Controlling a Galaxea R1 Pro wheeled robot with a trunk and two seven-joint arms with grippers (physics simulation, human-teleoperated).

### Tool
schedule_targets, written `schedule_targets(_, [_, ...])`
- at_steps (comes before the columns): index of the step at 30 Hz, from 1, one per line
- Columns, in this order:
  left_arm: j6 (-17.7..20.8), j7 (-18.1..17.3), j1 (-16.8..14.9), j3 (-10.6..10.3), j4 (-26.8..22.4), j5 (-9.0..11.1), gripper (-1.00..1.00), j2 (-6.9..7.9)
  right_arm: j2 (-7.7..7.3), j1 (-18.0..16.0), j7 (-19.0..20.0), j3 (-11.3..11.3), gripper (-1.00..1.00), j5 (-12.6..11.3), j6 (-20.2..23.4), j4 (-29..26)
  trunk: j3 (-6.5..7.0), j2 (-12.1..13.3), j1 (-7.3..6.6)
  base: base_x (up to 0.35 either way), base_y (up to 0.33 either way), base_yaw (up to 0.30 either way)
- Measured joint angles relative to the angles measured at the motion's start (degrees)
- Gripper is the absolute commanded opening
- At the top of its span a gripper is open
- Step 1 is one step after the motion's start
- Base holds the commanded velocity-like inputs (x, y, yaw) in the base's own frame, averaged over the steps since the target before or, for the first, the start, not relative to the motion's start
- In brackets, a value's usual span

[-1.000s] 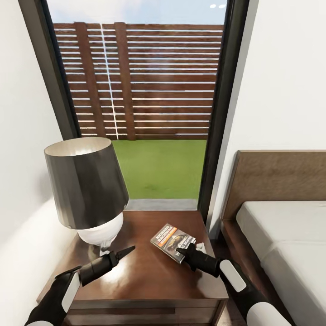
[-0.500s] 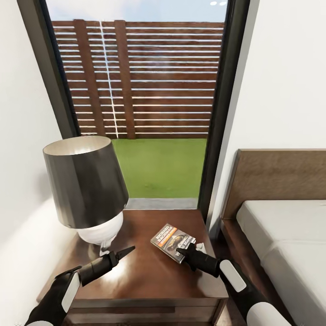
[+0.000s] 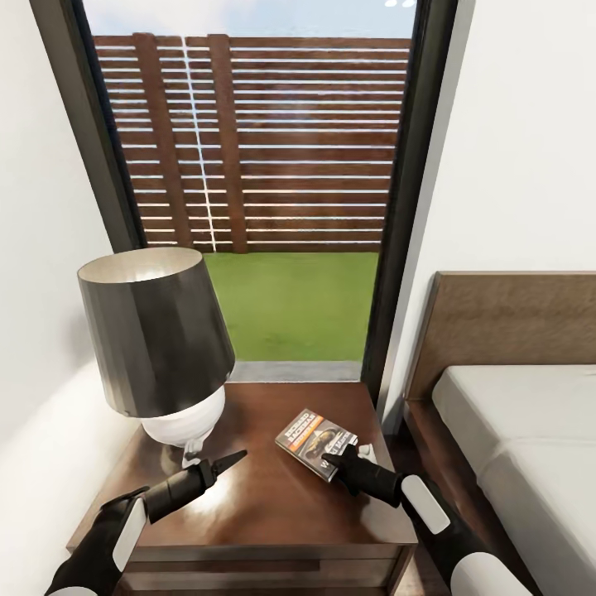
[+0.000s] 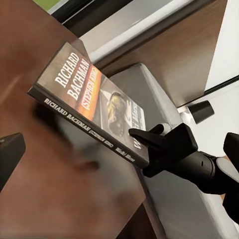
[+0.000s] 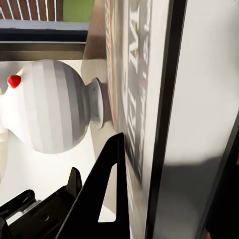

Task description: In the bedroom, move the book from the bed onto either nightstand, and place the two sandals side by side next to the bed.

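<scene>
On nightstand (image 3: 273,497): book placing step, near done.
Lamp (image 3: 157,348) at 9 o'clock; left gripper (image 3: 225,462) open, idle; book (image 3: 314,440) tilted, corner clamped by right gripper (image 3: 333,463) at 5 o'clock. Next probably release, then sandals.

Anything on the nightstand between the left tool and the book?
No. In the head view, only bare nightstand top lies between the left tool and the book; the lamp stands off to the side.
</scene>
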Motion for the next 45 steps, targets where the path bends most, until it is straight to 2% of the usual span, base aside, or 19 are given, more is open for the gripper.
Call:
schedule_targets(31, [0.0, 0.0, 0.0, 0.0, 0.1, 0.0, 1.00, 0.01, -0.07, 0.0, 0.0, 0.0, -1.00, 0.0, 0.0, 0.0, 0.00, 0.0, 0.00, 0.000, 0.000, 0.000])
schedule_targets(32, [0.0, 0.0, 0.0, 0.0, 0.1, 0.0, 1.00, -0.01, -0.05, 0.0, 0.0, 0.0, 1.00, 0.0, 0.0, 0.0, 0.00, 0.0, 0.00, 0.000, 0.000, 0.000])
schedule_targets(45, [0.0, 0.0, 0.0, 0.0, 0.0, 0.0, 1.00, 0.00, -0.06, 0.0, 0.0, 0.0, 1.00, 0.0, 0.0, 0.0, 0.00, 0.0, 0.00, 0.000, 0.000, 0.000])
